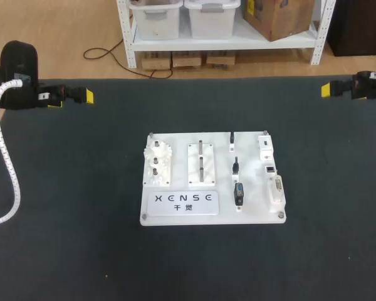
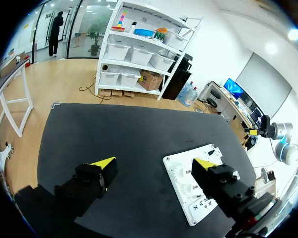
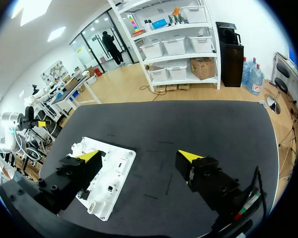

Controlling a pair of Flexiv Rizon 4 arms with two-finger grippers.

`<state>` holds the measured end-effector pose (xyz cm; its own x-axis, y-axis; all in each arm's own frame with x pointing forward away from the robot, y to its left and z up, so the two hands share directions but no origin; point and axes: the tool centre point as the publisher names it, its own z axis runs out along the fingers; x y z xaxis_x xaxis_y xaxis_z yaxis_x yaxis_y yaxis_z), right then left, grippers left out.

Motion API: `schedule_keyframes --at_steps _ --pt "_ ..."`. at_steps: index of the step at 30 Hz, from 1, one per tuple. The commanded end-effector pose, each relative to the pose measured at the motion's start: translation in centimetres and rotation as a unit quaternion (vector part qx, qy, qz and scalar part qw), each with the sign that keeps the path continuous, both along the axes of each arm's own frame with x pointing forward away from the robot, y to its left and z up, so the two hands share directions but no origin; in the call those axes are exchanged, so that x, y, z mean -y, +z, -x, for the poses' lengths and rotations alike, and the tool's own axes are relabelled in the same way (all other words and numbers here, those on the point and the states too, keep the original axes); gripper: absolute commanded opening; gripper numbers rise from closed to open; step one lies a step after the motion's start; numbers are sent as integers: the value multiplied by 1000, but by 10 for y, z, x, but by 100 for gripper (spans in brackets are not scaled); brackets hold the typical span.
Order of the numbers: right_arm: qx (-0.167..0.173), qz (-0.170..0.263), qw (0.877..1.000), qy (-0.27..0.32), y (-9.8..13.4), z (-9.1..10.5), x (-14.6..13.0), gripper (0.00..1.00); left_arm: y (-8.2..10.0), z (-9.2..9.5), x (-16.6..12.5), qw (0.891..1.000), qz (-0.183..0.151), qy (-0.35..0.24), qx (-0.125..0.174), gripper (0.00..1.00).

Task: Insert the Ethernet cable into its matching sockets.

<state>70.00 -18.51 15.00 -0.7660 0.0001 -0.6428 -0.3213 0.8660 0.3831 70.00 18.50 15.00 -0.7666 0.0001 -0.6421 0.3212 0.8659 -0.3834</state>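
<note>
A white practice board [image 1: 175, 213] lies flat in the middle of the dark table. Its right half carries several small black plugs, one short black connector [image 1: 239, 193] among them, beside white socket blocks [image 1: 271, 169]. I cannot tell which piece is the Ethernet cable. My left gripper [image 1: 72, 96] hovers at the table's far left corner, my right gripper [image 1: 341, 87] at the far right corner, both well away from the board. In the left wrist view the left gripper [image 2: 155, 163] stands wide open and empty, the board [image 2: 181, 171] ahead of it. The right gripper [image 3: 139, 156] is open and empty too, with the board [image 3: 120, 154] ahead.
The table is covered by a dark mat [image 1: 62, 219]. A white ribbed hose [image 1: 5, 160] hangs from my left arm over the table's left edge. Wide bare mat surrounds the board on all sides.
</note>
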Motion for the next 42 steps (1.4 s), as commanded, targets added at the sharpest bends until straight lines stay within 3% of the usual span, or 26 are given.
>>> schedule_keyframes --at_steps 1,14,19,22,25,26,28,33,38,42 --pt "0 0 1000 0 0 0 0 100 0 0 0 1000 0 0 0 100" --pt "0 0 1000 0 0 0 0 100 0 0 0 1000 0 0 0 100" --pt "0 0 1000 0 0 0 0 100 4 0 2 995 36 -60 73 100" --pt "0 0 1000 0 0 0 0 100 8 2 7 983 51 -121 129 100" --pt "0 0 1000 0 0 0 0 100 14 9 18 952 53 -217 210 100" --pt "0 0 1000 0 0 0 0 100 15 12 22 937 57 -252 235 100" --pt "0 0 1000 0 0 0 0 100 16 18 29 910 72 -308 266 100" --pt "0 0 1000 0 0 0 0 100 16 24 51 867 103 -396 285 100" --pt "0 0 1000 0 0 0 0 100 14 42 74 800 102 -490 330 100" --pt "0 0 1000 0 0 0 0 100 8 50 89 775 103 -524 337 100"
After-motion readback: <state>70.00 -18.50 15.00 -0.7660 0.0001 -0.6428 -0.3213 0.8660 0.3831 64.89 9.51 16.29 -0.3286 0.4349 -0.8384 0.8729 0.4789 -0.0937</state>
